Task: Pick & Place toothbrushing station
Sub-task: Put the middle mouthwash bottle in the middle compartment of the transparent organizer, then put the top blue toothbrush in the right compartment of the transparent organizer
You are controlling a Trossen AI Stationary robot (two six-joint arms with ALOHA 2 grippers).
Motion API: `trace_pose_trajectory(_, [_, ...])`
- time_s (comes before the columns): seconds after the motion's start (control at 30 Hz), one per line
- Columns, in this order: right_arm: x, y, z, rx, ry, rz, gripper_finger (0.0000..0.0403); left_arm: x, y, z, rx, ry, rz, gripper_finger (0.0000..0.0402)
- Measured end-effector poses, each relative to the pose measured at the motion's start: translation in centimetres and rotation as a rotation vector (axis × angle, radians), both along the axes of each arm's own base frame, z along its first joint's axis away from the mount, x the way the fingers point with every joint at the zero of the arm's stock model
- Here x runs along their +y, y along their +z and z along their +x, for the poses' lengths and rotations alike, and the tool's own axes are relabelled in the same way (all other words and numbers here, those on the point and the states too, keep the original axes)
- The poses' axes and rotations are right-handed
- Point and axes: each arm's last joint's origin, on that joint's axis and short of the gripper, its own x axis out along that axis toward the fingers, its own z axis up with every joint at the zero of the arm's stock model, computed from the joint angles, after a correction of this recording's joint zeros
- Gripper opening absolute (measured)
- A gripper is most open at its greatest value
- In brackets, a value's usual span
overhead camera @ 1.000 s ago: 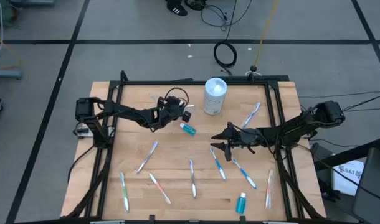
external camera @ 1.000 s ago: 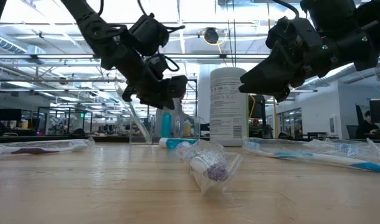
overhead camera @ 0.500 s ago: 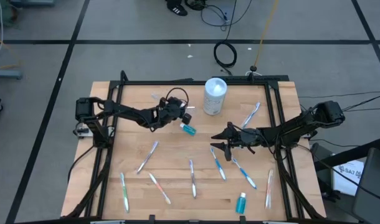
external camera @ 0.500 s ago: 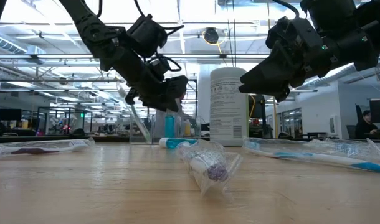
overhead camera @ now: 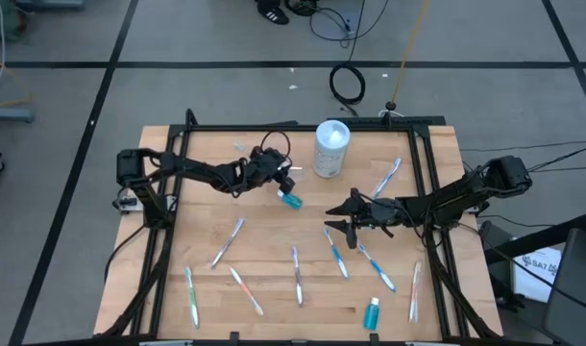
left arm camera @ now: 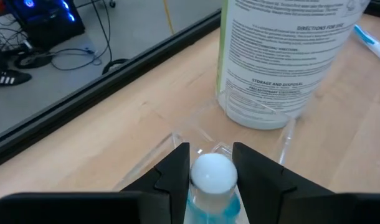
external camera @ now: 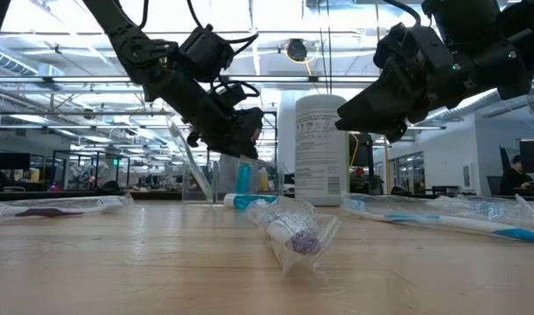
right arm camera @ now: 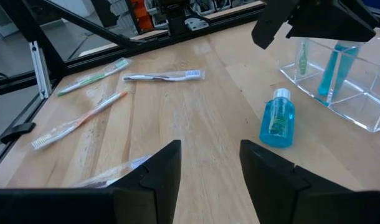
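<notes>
Wooden table (overhead camera: 274, 245), framed by black rails, seen from above.

Item 1: toothpaste tube (left arm camera: 212, 180), blue with a white cap, stands in a clear holder with compartments, its cap between the two fingers of the left gripper (overhead camera: 281, 179), left of table centre. In the right wrist view a green toothbrush (right arm camera: 302, 57) and a blue item are seen upright in that holder.

Item 2: small blue bottle (overhead camera: 290, 199), white-capped, lies on the wood just at 5 o'clock of the left gripper.

Item 3: white container (overhead camera: 331, 147), lidded and labelled, stands just at 3 o'clock of the holder, near the table's far edge.

Item 4: right gripper (overhead camera: 337, 217), fingers spread apart and holding nothing, hangs above the table right of centre.

Item 5: wrapped toothbrushes are scattered flat: one (overhead camera: 386, 179) at 1 o'clock of the right gripper, two (overhead camera: 335, 252) (overhead camera: 377, 266) at 6 o'clock of it, others (overhead camera: 227, 241) (overhead camera: 297, 275) toward the near edge.

Item 6: second small blue bottle (overhead camera: 372, 312) lies at the near edge, right of centre.
</notes>
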Motion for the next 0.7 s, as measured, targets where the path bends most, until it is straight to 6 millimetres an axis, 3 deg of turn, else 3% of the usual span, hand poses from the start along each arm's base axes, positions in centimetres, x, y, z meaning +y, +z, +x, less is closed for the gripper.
trace_pose_trajectory(0.4, [0.0,0.0,0.0,0.0,0.001,-0.003,0.0155,0.1,0.0,0.0,0.009,-0.019,0.008,0.0131])
trace_pose_trajectory(0.5, [0.0,0.0,0.0,0.0,0.001,-0.002,0.0155,0.1,0.8,0.0,-0.014,-0.024,0.022,0.0131])
trace_pose_trajectory(0.7, [0.0,0.0,0.0,-0.001,-0.001,-0.006,0.0155,-0.1,4.3,-0.8,-0.065,-0.058,0.1,0.0138])
